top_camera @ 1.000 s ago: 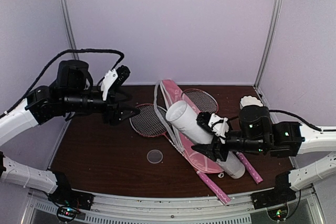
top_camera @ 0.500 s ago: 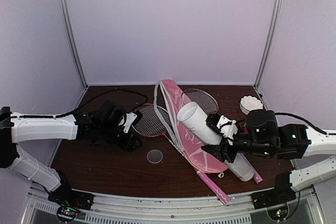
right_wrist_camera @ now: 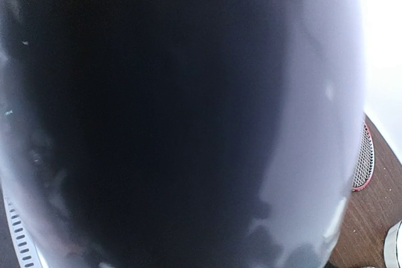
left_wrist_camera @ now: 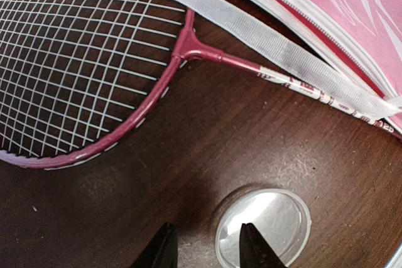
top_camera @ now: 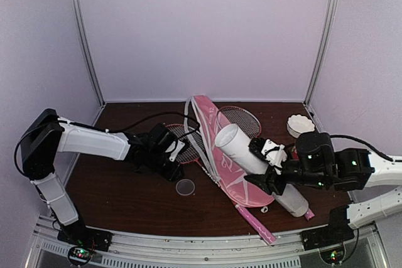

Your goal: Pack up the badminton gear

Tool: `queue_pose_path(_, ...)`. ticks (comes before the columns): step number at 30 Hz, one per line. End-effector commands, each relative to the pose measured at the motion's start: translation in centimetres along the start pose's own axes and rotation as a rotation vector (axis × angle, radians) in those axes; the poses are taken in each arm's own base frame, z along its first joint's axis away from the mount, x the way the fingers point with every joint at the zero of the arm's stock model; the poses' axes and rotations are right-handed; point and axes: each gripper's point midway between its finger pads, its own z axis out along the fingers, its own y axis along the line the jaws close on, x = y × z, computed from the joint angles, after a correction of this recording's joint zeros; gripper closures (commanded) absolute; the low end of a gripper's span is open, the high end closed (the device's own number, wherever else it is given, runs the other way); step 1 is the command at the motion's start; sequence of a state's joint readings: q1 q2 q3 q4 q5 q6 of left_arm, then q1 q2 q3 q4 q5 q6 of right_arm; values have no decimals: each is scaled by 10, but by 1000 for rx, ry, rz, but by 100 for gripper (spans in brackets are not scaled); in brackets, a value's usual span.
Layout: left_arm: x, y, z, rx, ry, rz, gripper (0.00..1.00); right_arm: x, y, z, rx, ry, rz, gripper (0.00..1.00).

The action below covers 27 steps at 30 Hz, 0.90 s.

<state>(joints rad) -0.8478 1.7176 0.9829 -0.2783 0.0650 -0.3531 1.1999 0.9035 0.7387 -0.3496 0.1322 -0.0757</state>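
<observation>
Left arm (top_camera: pixel 94 144) stretched low toward three o'clock, left pincer (left_wrist_camera: pixel 207 246) apart astride a clear lid (left_wrist_camera: pixel 270 224); right pincer (top_camera: pixel 264 166) clamps the tilted long white tube (top_camera: pixel 239 147).

Two racquets (top_camera: pixel 242 117) flank one pink cover (top_camera: pixel 206 117); one white tube (top_camera: pixel 242 150) is held above it; one clear lid (top_camera: pixel 185 187) left, one white frilled object (top_camera: pixel 299 123) right of it.
</observation>
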Motion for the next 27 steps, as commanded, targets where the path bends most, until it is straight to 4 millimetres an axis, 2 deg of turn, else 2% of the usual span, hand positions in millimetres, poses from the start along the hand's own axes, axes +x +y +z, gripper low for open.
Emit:
queue_pose_path(1, -14, -4, 7, -7, -21, 40, 65, -10, -5, -6, 23, -30, -2, 64)
queue_pose_path(13, 7, -4, 24, -58, 93, 116, 73, -9, -3, 0, 16, -17, -14, 64)
queue_pose_path(21, 13, -2, 23, -70, 113, 140, 93, -9, -2, 0, 14, -20, -14, 64)
queue_pose_path(27, 18, 0, 27, -75, 136, 155, 91, -13, -2, -1, 13, -17, -18, 64)
